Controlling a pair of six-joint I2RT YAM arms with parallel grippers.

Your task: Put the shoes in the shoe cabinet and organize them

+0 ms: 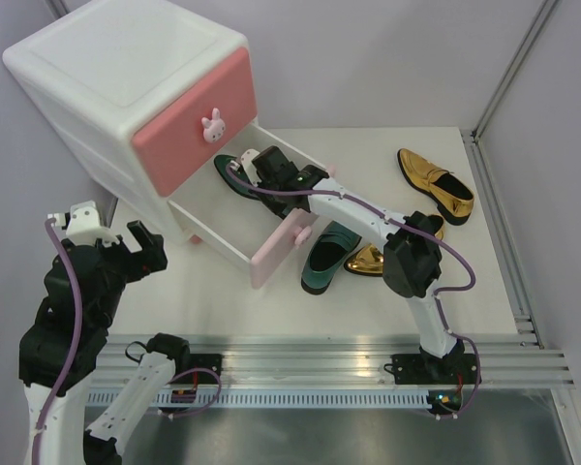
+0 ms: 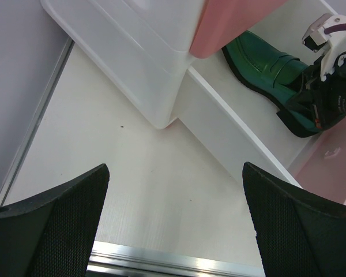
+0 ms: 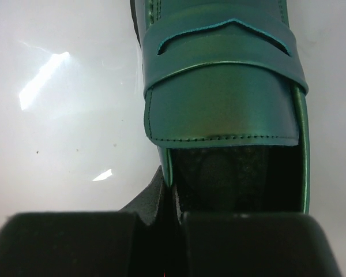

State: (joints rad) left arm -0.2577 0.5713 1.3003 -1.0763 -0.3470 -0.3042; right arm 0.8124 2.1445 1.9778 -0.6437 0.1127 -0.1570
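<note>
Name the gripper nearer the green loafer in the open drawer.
Right. The right gripper is shut on the green loafer inside the drawer; the left gripper hangs open outside it, over the table.

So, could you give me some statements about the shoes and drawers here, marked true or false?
1. The lower drawer is pulled open. True.
2. The right tool is shut on a gold shoe. False: it grips the green shoe in that drawer.
3. The left tool is open and empty. True.
4. All four shoes are put away. False: the second green shoe, the near gold shoe and the far gold shoe lie on the table.
</note>
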